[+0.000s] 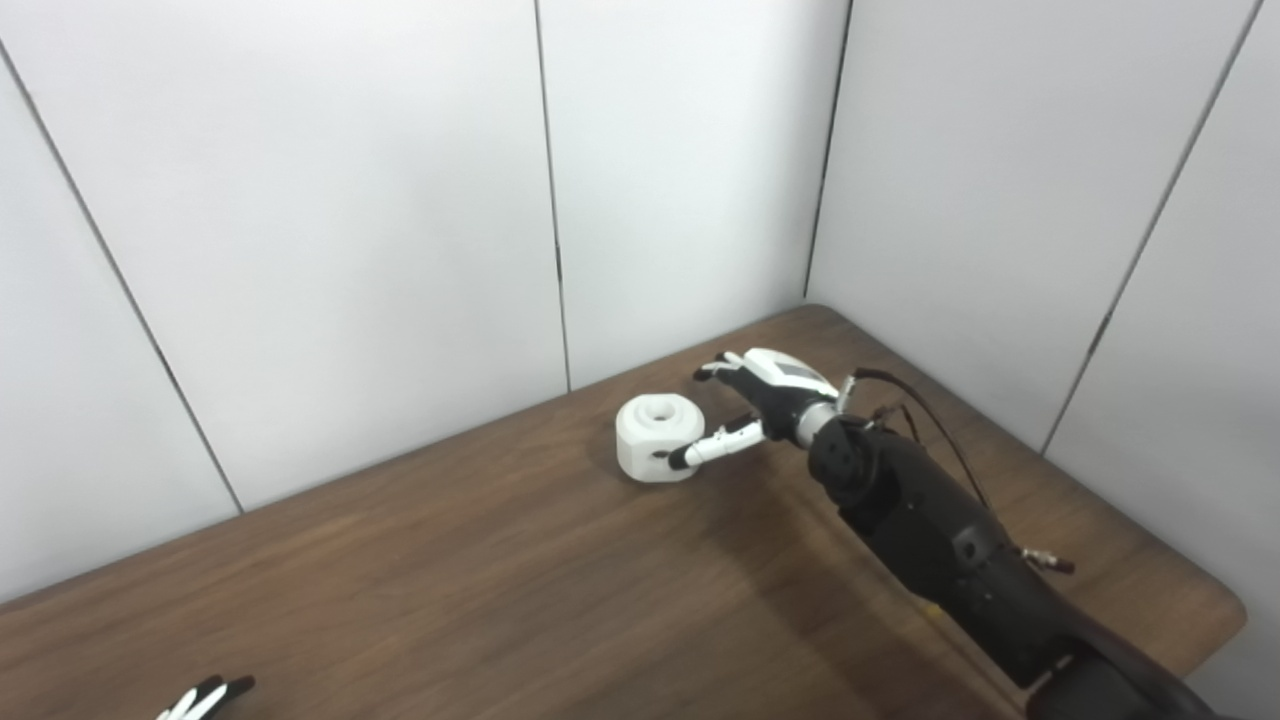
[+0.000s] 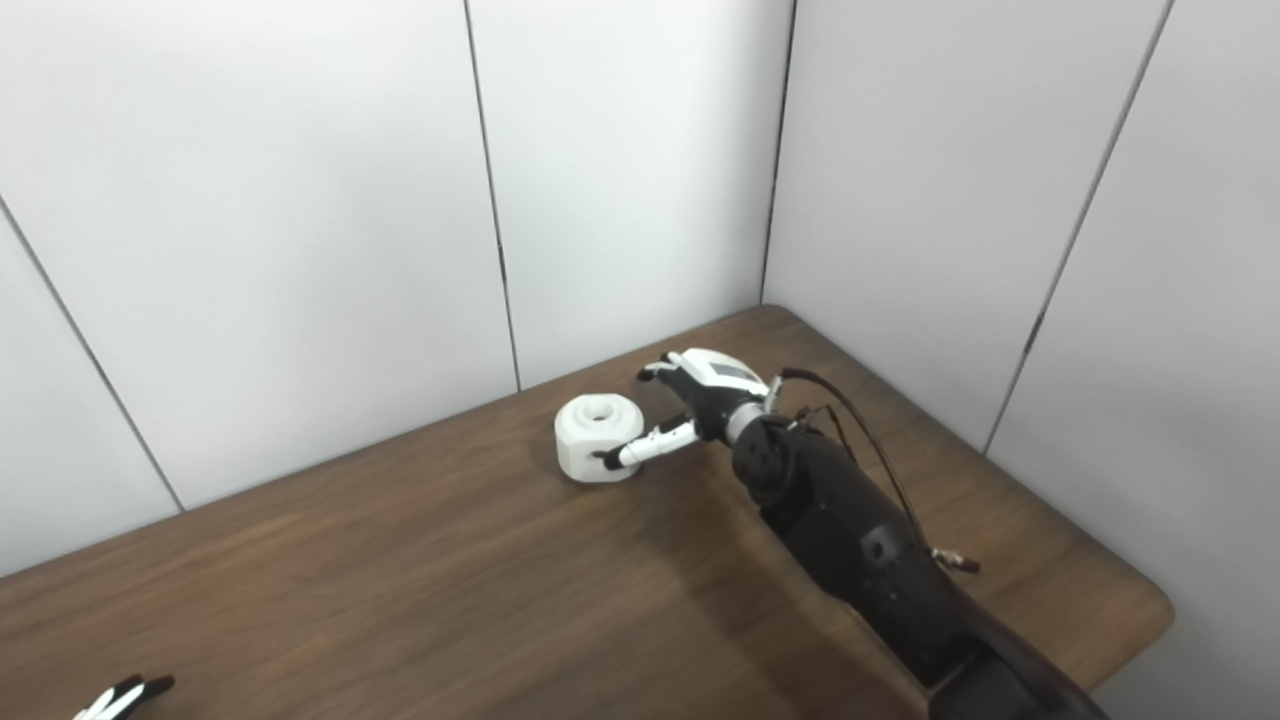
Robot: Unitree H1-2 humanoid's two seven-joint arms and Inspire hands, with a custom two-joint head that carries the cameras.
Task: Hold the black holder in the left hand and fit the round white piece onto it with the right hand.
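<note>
White panels wall the brown table (image 1: 400,560). Right hand (image 1: 765,400), fingers spread, touches the round white piece (image 1: 658,437) near the far edge: reaching step. Closing comes next. Left hand's (image 1: 205,698) fingertips barely show; no holder visible.

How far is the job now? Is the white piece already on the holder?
Not yet. Nothing looks finished. The right hand is open at the round white piece, which sits on the table, thumb at its near side. Only fingertips of the left hand show. No black holder is visible, so grasping, holding and fitting remain.
</note>
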